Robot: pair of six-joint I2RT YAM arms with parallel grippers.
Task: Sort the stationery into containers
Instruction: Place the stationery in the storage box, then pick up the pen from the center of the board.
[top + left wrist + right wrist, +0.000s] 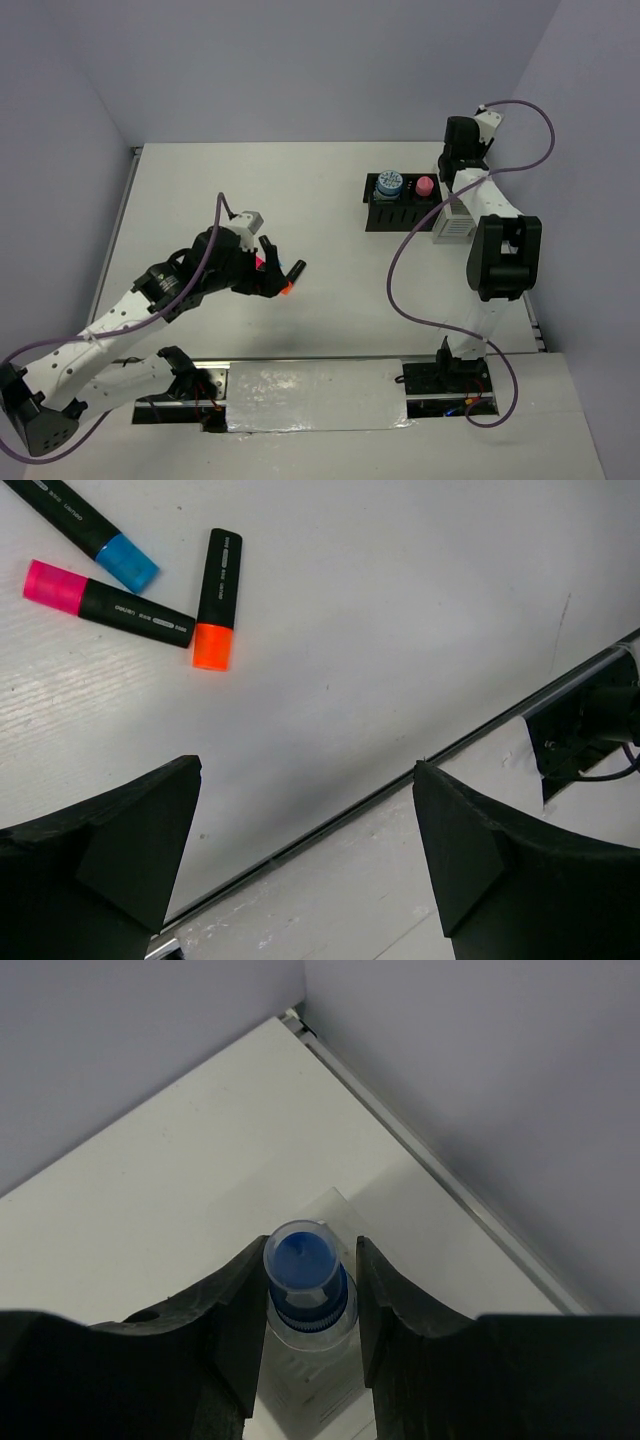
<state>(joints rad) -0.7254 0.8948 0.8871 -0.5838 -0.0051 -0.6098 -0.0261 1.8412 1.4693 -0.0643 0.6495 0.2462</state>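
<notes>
open tabletop (250, 190) left of organiser (396, 216)

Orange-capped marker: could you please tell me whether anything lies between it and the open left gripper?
Nothing visible does; only bare table lies between the left gripper and the orange-capped marker.

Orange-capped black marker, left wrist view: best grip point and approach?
Orange-capped black marker: take the black barrel's free end, from above, jaws across its width. It lies flat on the white table, and the pink-capped black marker crowds its cap end.
</notes>
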